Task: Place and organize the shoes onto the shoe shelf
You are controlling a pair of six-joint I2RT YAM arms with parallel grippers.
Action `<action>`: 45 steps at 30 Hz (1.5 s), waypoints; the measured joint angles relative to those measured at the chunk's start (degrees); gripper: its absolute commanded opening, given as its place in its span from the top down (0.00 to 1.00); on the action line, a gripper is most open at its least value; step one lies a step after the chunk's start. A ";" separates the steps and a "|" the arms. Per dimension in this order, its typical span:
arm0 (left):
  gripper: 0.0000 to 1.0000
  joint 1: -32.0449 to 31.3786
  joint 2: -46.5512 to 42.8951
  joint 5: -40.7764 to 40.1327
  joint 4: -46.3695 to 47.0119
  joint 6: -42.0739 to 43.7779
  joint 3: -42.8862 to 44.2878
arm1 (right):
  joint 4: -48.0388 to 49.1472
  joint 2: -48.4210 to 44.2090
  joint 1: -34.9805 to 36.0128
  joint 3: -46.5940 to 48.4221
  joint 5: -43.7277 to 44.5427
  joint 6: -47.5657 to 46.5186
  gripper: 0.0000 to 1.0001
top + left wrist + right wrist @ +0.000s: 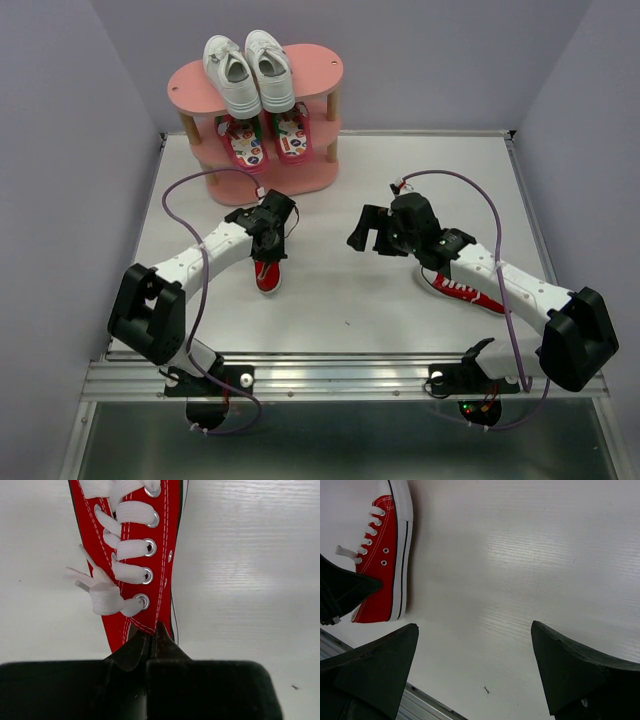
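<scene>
- Left gripper (151,642) was pinched together on the canvas at the mouth of one red canvas sneaker (267,277). The jaw tips met on the fabric just behind the last lace eyelet.
- That sneaker lay on the table (350,300), left of its middle and well short of the pink shoe shelf (190,85), so it was gripped but not yet placed.
- Right gripper (475,675) hung over bare table near the middle with its jaws wide apart, holding nothing.
- The other red canvas sneaker (465,292) lay toward the table's near right corner, partly under the right arm and untouched by either gripper.
- The shelf stood at the table's far edge, toward the far left corner.
- Both white lace-up sneakers (250,72) sat side by side on its top board, so that pair looked done.
- The red flip-flops (268,140) rested together on the middle board, patterned footbeds showing, so that pair also looked done.
- No shoe showed on the bottom board (300,180), which I took for the tier left to fill.
- By my reckoning two pairs of three were shelved. What remained was carrying each red sneaker over and setting the two neatly side by side.
</scene>
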 measured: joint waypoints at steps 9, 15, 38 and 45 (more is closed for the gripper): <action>0.20 -1.53 -3.41 3.08 1.97 -8.61 -0.09 | -0.11 0.02 0.00 0.00 0.00 0.00 0.00; 0.12 -2.54 -3.39 1.27 2.34 -9.44 -0.09 | -1.18 0.00 0.00 0.00 0.02 0.00 0.00; 1.00 -6.12 -1.36 -3.61 6.01 -12.13 -7.02 | -1.66 0.15 0.00 0.33 0.02 0.00 0.00; 1.00 -5.99 -9.66 -7.34 -0.55 -12.02 -6.32 | -1.66 0.15 0.00 0.33 0.02 0.02 0.00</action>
